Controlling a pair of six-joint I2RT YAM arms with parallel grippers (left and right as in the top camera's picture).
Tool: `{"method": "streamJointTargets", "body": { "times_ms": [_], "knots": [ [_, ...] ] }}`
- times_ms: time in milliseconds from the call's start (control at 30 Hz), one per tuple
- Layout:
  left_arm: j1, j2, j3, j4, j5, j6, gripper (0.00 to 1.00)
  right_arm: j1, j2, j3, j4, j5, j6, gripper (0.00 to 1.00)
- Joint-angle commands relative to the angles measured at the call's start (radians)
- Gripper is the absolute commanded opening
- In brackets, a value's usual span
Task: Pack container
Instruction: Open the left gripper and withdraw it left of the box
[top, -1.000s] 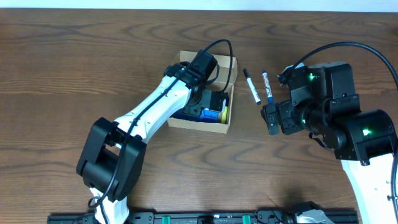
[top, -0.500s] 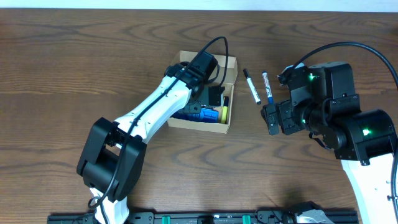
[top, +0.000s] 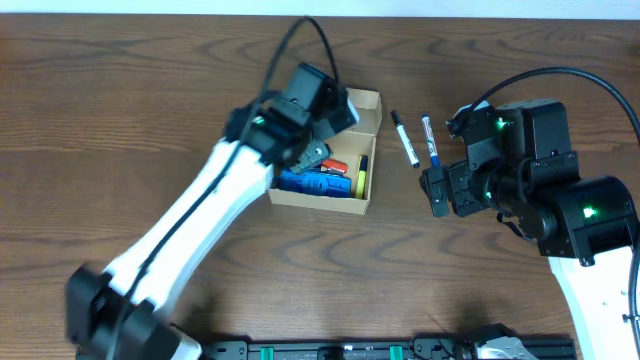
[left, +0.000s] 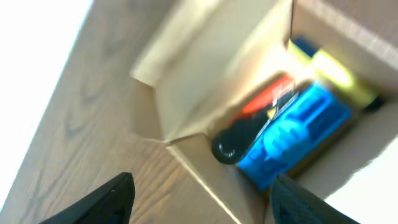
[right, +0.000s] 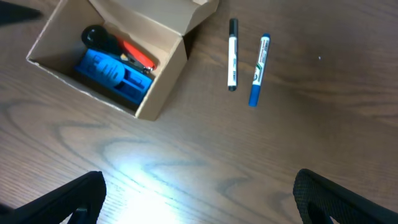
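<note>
The container (top: 322, 204) is an open brown cardboard box at the table's middle; it also shows in the left wrist view (left: 205, 68) and the right wrist view (right: 165, 93). Inside lie a blue object (top: 318, 183), an orange marker (top: 336, 165) and a yellow item (top: 360, 180) with a dark cap. My left gripper (left: 202, 186) is open and empty, raised above the box's left corner (top: 316, 150). My right gripper (top: 440, 195) is open and empty above bare table right of the box, its fingertips at the bottom of its wrist view (right: 199, 186).
A white marker with a black cap (top: 405, 139) and a blue marker (top: 431, 140) lie side by side on the wood just right of the box, between it and my right gripper. They also show in the right wrist view, white (right: 232, 54) and blue (right: 259, 61).
My left gripper has risen out of the box and drawn back to the upper left, empty. The box's contents now show. The right arm has not moved.
</note>
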Motion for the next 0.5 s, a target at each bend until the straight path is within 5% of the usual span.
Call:
{"method": "streamJointTargets", "body": {
  "times_ms": [0, 267, 367, 467],
  "knots": [
    [-0.003, -0.092, 0.025, -0.007, 0.037, -0.091, 0.71, 0.003, -0.006, -0.003, 0.002, -0.001, -0.010, 0.99],
    [0.024, -0.238, 0.025, -0.035, 0.015, -0.170, 0.79, 0.003, -0.006, -0.003, 0.032, -0.005, -0.004, 0.99],
    [0.069, -0.277, 0.025, -0.079, 0.041, -0.229, 0.98, 0.003, -0.005, -0.003, 0.068, -0.001, -0.003, 0.99],
    [0.132, -0.314, 0.025, -0.140, 0.126, -0.239, 0.95, 0.003, 0.011, -0.003, 0.092, 0.023, -0.002, 0.99]
  ]
}}
